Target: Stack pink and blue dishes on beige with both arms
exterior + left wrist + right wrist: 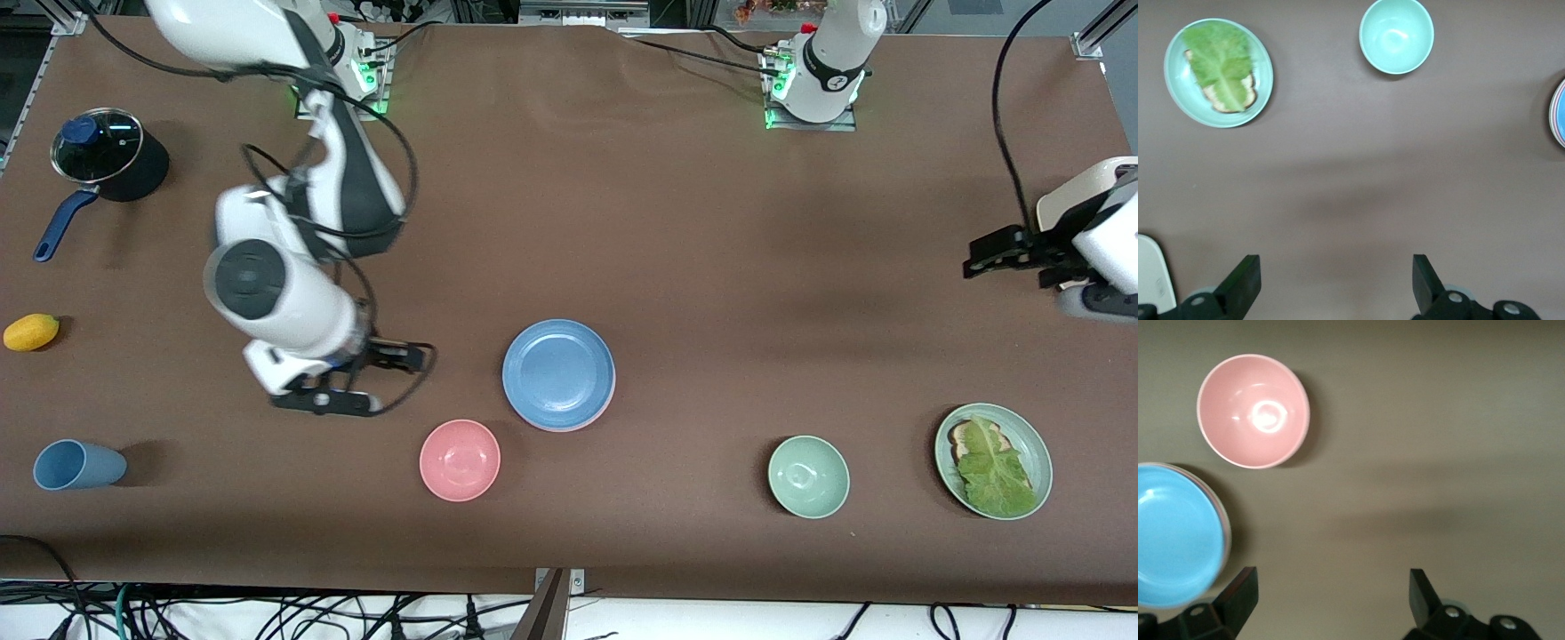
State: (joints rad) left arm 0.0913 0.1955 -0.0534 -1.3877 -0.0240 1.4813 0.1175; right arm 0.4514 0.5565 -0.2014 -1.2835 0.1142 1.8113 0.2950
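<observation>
Pink bowl (460,460) nearest; blue plate (557,373) tops stack. My left gripper (996,253), right gripper (351,380) wide open, empty. Risk: bumping stack.

We see the light blue plate (558,372) lying flat atop a stack mid-worktop; a pink rim (597,414) peeks beneath it, and the beige plate is apparently hidden underneath.

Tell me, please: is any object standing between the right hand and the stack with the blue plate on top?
Nothing visible does. The right hand is open over bare cloth beside the blue plate; the pink bowl lies nearer the front camera, off that line.
</observation>
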